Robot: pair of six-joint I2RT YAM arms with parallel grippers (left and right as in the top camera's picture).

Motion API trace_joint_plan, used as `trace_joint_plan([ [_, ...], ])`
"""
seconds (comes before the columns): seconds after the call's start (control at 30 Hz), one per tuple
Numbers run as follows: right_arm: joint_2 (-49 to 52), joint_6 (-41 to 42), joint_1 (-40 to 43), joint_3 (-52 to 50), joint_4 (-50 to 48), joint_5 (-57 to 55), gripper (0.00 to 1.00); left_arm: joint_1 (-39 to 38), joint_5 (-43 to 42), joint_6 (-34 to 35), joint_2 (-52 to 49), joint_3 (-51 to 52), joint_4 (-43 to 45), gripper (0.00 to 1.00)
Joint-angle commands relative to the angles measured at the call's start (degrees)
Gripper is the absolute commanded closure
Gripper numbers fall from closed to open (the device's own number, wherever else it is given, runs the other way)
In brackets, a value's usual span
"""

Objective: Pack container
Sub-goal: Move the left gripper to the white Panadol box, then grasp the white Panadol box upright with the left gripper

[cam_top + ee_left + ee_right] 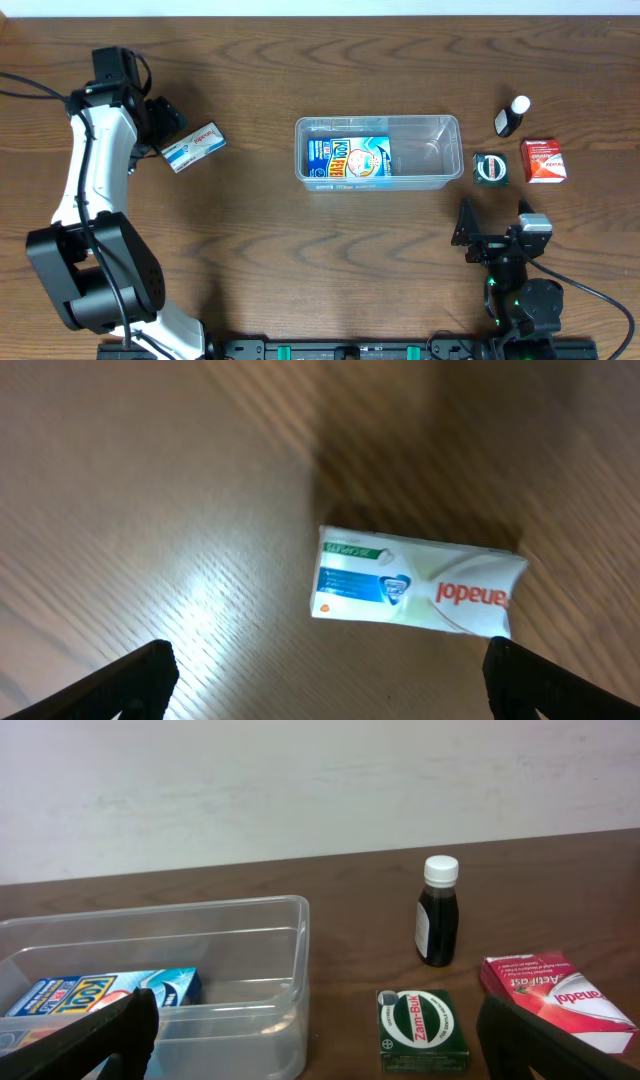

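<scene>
The clear plastic container (445, 150) sits at the table's middle with a blue box (350, 158) lying in its left half; it also shows in the right wrist view (250, 935). A white Panadol box (195, 147) lies at the left; in the left wrist view (415, 582) it lies just beyond my fingertips. My left gripper (325, 680) is open and empty, hovering above it. My right gripper (315, 1040) is open and empty near the front edge, facing a green Zam-Buk box (422, 1028), a red box (555, 995) and a dark bottle (438, 915).
In the overhead view the green box (490, 168), red box (544, 160) and dark bottle with a white cap (511, 117) stand just right of the container. The right arm's base (520, 290) sits at the front right.
</scene>
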State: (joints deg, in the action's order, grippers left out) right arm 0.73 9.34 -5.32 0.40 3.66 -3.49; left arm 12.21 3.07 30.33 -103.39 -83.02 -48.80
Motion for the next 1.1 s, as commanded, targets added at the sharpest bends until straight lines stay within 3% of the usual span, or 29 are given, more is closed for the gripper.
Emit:
trace_joint_plan([
  [0.0,-0.17,-0.85,0.44,-0.09,0.24,-0.11,0.01,0.0,1.25,13.94,0.52,2.89,-0.33,0.02],
  [0.2,-0.17,-0.85,0.44,-0.09,0.24,-0.11,0.01,0.0,-0.7,44.87,0.52,9.53,-0.15,0.02],
  [0.3,-0.17,-0.85,0.44,-0.09,0.24,-0.11,0.01,-0.02,-2.93,53.18,0.52,11.85,2.62,0.02],
  [0.6,-0.17,-0.85,0.44,-0.09,0.24,-0.11,0.01,-0.15,-7.15,55.47,0.5,13.33,17.49,0.02],
  [0.83,-0.17,-0.85,0.44,-0.09,0.24,-0.11,0.01,-1.22,-6.91,60.96,0.35,13.33,18.18,0.02],
  [1.07,-0.17,-0.85,0.44,-0.09,0.24,-0.11,0.01,-1.57,-6.69,61.75,-1.09,13.33,20.7,0.02],
])
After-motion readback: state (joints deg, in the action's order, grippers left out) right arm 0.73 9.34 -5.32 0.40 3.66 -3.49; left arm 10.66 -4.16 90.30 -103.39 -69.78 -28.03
